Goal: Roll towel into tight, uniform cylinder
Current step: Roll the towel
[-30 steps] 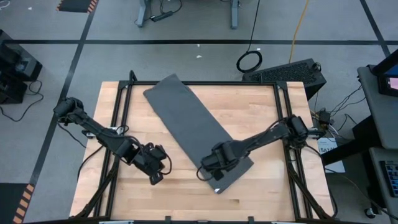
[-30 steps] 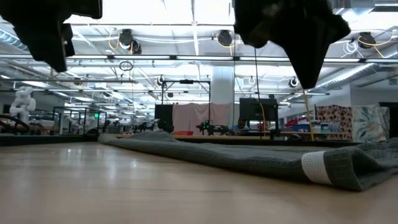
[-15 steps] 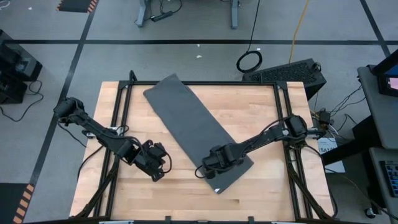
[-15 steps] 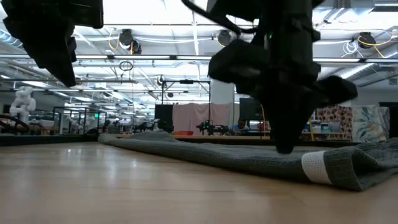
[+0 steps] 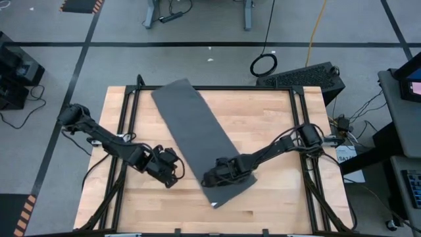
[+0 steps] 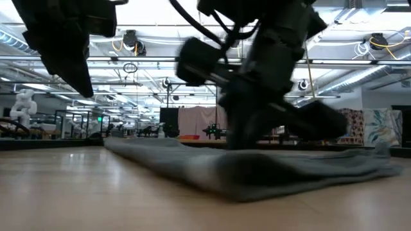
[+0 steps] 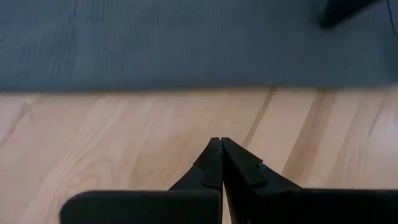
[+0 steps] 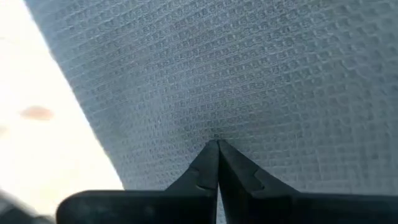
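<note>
The towel (image 5: pixel 197 141) lies flat and slanted across the wooden table (image 5: pixel 276 204), looks soft and floppy, best grabbed at its near short edge, where the right gripper (image 5: pixel 209 179) presses with fingers shut, the left gripper (image 5: pixel 172 181) shut beside it.

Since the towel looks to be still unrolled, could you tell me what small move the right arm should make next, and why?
Probably open the right end effector and pinch the near end of the towel. Its fingers are shut with the tips on the cloth, gripping nothing, and the towel lies flat across the table. The left end effector, also shut, waits over bare wood beside the towel.
</note>
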`<state>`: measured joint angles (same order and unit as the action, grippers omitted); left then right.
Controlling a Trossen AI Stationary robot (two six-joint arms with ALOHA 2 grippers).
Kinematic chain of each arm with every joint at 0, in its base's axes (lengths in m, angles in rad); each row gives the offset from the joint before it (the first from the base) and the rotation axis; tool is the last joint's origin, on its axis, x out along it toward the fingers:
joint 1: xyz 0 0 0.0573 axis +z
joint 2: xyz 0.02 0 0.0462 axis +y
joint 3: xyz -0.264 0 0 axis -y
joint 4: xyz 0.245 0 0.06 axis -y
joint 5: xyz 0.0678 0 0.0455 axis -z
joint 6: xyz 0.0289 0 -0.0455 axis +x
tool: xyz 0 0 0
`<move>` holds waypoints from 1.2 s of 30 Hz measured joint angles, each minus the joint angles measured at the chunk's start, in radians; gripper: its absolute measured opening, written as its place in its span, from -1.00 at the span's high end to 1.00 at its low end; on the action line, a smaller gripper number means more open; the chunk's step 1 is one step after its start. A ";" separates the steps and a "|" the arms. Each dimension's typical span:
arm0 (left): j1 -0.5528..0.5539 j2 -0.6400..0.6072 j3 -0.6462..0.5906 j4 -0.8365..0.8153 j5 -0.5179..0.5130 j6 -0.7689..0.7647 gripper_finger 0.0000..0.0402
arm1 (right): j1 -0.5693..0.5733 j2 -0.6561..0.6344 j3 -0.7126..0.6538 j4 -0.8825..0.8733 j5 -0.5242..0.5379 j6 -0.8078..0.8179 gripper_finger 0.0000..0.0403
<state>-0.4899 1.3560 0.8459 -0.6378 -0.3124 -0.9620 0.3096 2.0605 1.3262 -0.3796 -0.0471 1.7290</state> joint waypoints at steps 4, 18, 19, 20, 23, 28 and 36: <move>0.031 0.000 0.000 0.000 0.008 -0.001 0.98 | 0.002 0.022 -0.002 0.156 0.033 0.055 1.00; 0.092 0.065 -0.052 0.042 0.103 -0.206 0.98 | 0.006 -0.099 0.076 -0.076 0.042 -0.259 1.00; 0.081 0.068 -0.052 0.064 0.106 -0.213 0.97 | 0.006 -0.115 0.076 -0.088 0.042 -0.296 1.00; 0.071 0.068 -0.052 0.085 0.107 -0.218 0.96 | 0.006 -0.129 0.076 -0.096 0.043 -0.327 1.00; 0.041 0.068 -0.052 0.149 0.111 -0.245 0.87 | 0.007 -0.170 0.077 -0.145 0.046 -0.402 1.00; -0.010 0.068 -0.052 0.215 0.101 -0.371 0.70 | 0.006 -0.223 0.077 -0.169 0.051 -0.474 1.00; -0.001 0.066 -0.042 0.188 0.183 -0.257 0.62 | 0.097 -0.248 0.077 -0.018 0.073 -0.608 0.99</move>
<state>-0.4911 1.4216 0.8037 -0.4499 -0.1295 -1.2191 0.4070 1.8126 1.4033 -0.3977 0.0264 1.1207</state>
